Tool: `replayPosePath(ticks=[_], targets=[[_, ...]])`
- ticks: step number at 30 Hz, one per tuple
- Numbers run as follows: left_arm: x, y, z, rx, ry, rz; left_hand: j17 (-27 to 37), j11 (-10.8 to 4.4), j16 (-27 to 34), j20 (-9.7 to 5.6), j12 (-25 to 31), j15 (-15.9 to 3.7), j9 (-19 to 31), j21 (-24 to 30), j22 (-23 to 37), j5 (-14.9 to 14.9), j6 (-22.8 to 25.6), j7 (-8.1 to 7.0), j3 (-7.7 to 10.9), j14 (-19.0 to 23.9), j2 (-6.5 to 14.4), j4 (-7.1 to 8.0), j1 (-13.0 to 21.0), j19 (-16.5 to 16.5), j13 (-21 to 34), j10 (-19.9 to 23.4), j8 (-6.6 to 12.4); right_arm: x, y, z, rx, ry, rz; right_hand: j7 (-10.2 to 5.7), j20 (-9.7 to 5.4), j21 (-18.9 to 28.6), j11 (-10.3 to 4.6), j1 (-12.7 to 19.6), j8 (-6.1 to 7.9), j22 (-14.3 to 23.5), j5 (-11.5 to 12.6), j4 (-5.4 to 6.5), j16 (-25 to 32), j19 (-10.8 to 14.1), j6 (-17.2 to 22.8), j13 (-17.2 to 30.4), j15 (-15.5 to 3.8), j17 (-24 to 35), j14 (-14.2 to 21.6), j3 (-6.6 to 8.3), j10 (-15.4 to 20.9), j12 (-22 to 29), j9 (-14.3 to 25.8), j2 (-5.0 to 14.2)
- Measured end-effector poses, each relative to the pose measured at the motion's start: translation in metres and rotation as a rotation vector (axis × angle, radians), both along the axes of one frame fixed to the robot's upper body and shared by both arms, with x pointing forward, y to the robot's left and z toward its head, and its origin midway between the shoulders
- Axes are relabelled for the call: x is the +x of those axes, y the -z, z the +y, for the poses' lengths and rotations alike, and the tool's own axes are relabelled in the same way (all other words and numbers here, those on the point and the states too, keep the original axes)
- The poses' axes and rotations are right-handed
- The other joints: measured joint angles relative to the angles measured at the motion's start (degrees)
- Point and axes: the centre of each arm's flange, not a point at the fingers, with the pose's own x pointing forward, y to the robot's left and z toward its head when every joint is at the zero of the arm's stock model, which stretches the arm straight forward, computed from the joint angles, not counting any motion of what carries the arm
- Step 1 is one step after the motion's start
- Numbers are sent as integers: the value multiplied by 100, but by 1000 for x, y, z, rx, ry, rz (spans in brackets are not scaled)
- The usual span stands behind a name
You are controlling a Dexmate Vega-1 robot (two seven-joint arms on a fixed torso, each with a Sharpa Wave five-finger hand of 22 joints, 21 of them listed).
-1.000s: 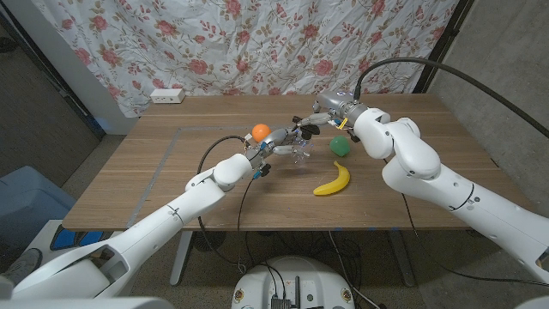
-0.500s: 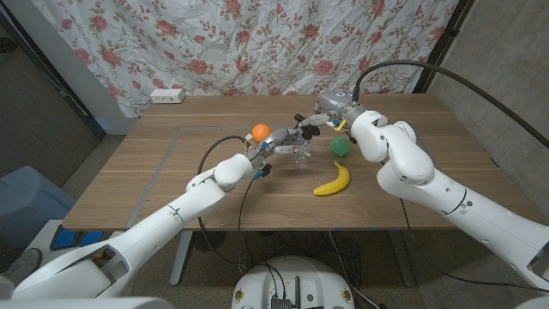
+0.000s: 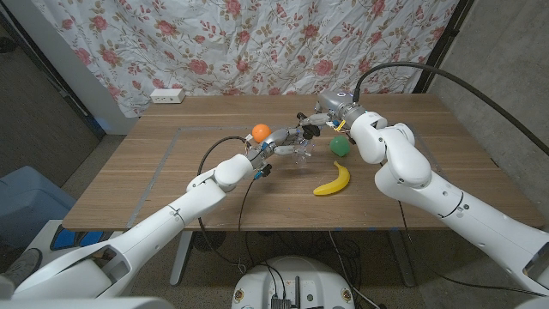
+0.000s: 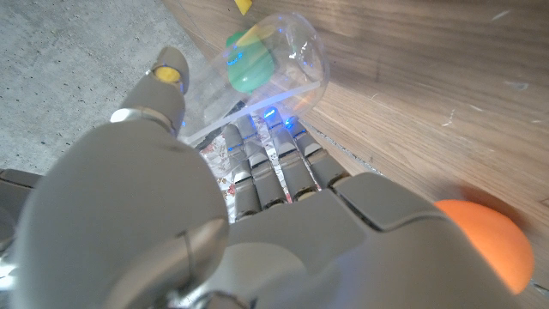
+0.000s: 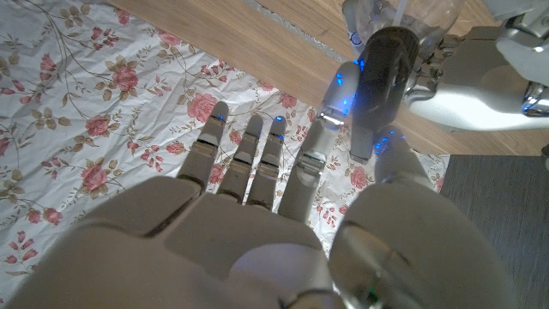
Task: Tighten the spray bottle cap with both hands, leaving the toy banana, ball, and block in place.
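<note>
My right hand [image 5: 343,172] pinches the dark cap [image 5: 384,64]; its arm has rolled slightly this past second, so I judge a tightening turn under way. My left hand [image 3: 276,148] grips the clear bottle [image 4: 274,60] mid-surface. One ball [image 3: 260,132], one block [image 3: 340,146], one banana [image 3: 333,179], all untouched.

The backdrop cloth [image 3: 257,43] is white with red roses. The table [image 3: 154,172] is brown wood. The ball [image 3: 260,131] is orange, the block [image 3: 340,146] green, the toy banana [image 3: 333,180] yellow, the bottle [image 4: 274,64] clear, its cap [image 5: 386,60] dark grey.
</note>
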Motion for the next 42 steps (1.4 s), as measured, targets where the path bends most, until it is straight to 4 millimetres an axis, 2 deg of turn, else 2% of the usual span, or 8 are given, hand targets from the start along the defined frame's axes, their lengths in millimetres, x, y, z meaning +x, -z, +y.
replayPosePath(ticks=[6, 12, 20, 27, 31, 38, 40, 42], targets=[[0, 0, 0, -1, 2, 1, 0, 0, 0, 0, -1, 0, 1, 0, 0, 0, 0, 0, 0, 0, 0, 0, 0, 0, 0, 0, 0, 0, -1, 0, 13, -1, 2, -11, -22, 0, -57, 81, -3, 0, -1, 48, 41, 22, 132, 0, -30, 0, 93, 48, 60, 0, -32, 84], [1, 0, -1, -2, 4, 2, 1, 0, 0, 0, -2, 0, 6, 0, 0, -3, 0, 0, 12, 0, 0, -12, 0, 0, -1, 0, 0, 3, -1, -1, 36, -5, 22, -10, -32, -9, -28, 34, -4, -1, -1, 23, 41, 31, 194, 0, -30, -1, 92, 72, 90, 0, -25, 157], [3, 0, -3, -2, 8, 6, 1, 22, 0, 0, -8, 0, 8, 0, 0, -3, 0, 0, 23, 0, 0, -23, 0, 0, -3, 22, 0, 6, -1, -3, 82, -9, 54, -10, -32, -29, -28, 150, -2, -1, 24, -20, 89, 31, 194, 0, -71, 26, 133, 162, 90, -24, -23, 273], [5, -1, -4, -2, 11, 7, 1, 22, 0, 0, -25, 0, 7, 0, 0, -3, 0, 0, 23, 0, 0, -23, 0, 0, -3, 22, -1, 8, -1, -5, 123, -12, 78, 61, -64, -29, -28, 287, -2, -1, 67, -82, 89, 63, 264, -27, -71, 26, 133, 223, 89, -52, -25, 407], [6, -1, -4, -3, 14, 8, 1, 22, 0, 0, -28, 0, 5, 0, 0, -4, 0, 0, 23, 0, 0, -23, 0, 0, -4, 22, -1, 9, -2, -5, 142, -15, 84, 62, -63, -29, -28, 422, -1, -1, 88, -103, 89, 63, 264, -27, -103, 26, 164, 247, 89, -68, -24, 407], [7, -1, -5, -6, 15, 9, 1, 21, 0, 0, -41, 0, 3, 0, 0, -4, 0, 0, 23, 0, 0, -23, 0, 0, -4, 21, -2, 10, -2, -7, 155, -14, 79, 60, -42, -28, 4, 419, 24, -1, 88, -77, 89, 84, 262, -26, -90, 26, 177, 267, 120, -89, 51, 404], [7, -1, -5, -8, 15, 9, 2, 21, 0, 0, -46, 0, 3, 0, 0, -10, 0, 0, 23, 0, 0, -23, 0, 0, -4, 21, -2, 11, -2, -7, 158, -14, 75, 2, -22, -28, 4, 289, 45, -1, 88, -19, 89, 104, 198, -26, -71, 26, 196, 209, 120, -111, 93, 274], [7, -1, -4, -8, 15, 9, 3, 21, 0, 0, -46, 0, 3, 0, 0, -10, 0, 0, 23, 0, 0, -23, 0, 0, -4, 21, -2, 11, -4, -9, 158, -10, 67, 32, -22, -28, 5, 200, 45, -2, 88, 26, 89, 104, 106, -26, -69, 26, 194, 156, 119, -137, 136, 185]])
